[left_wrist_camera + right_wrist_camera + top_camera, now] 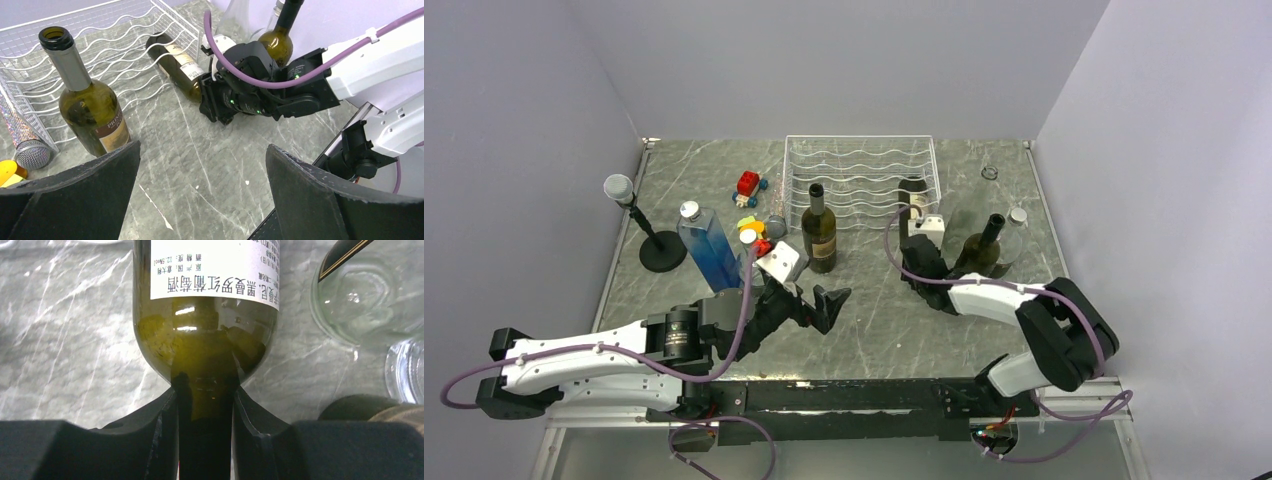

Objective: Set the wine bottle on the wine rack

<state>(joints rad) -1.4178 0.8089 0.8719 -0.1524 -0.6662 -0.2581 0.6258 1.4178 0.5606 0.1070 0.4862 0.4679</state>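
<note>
"Jaws of the right gripper (pixel 205 395): state?"

"Pinching the neck of the wine bottle (pixel 205 315). It lies flat, long axis straight ahead, base at the near corner of the wine rack (pixel 861 170). Left gripper (pixel 202 150) spread, farther off."

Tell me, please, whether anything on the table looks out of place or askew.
One wine bottle lies on its side at the right front corner of the rack, neck clamped in the right gripper, while two other bottles stand upright. Nothing looks spilled.
</note>
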